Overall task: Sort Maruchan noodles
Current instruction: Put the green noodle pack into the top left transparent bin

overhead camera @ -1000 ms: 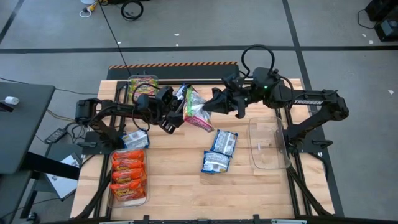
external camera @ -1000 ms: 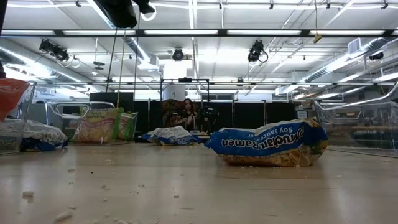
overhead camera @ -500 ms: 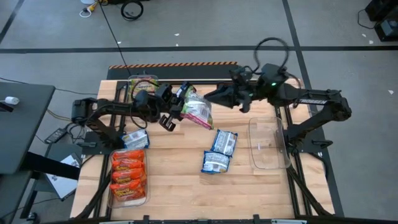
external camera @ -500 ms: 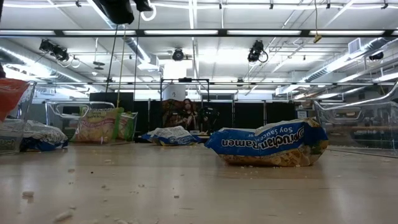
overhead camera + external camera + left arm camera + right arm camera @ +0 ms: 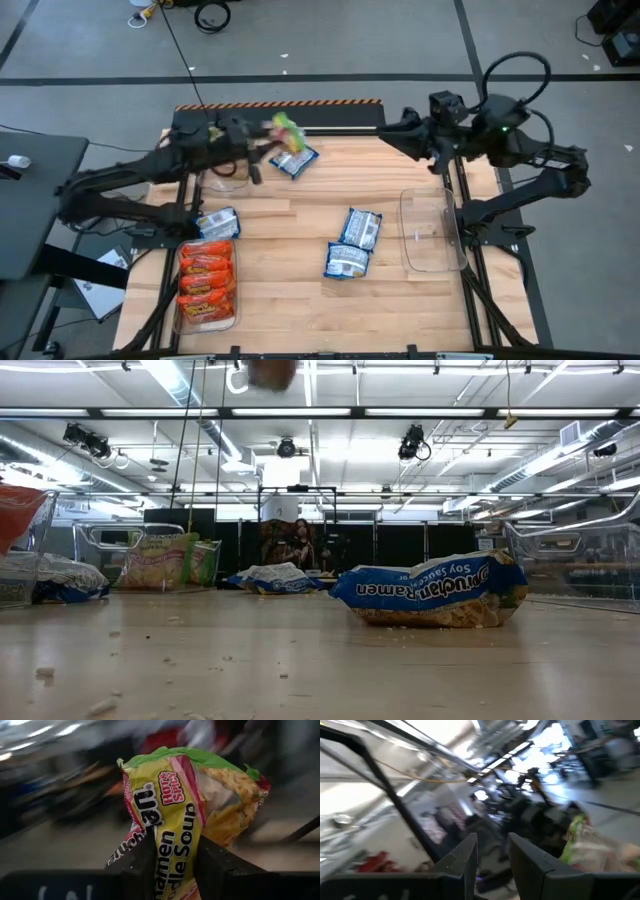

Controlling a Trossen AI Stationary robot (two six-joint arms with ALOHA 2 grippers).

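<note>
Green-yellow Maruchan packet [image 5: 175,820] upright between left hand [image 5: 172,857] fingers; 2 blue packets [image 5: 352,243] flat mid-table.

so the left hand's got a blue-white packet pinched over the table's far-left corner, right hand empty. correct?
Not quite: the packet pinched in the left hand is green-pink-yellow, not blue-white, as the left wrist view shows. It does sit over the far-left corner of the table, and the right hand has nothing between its fingers.
</note>
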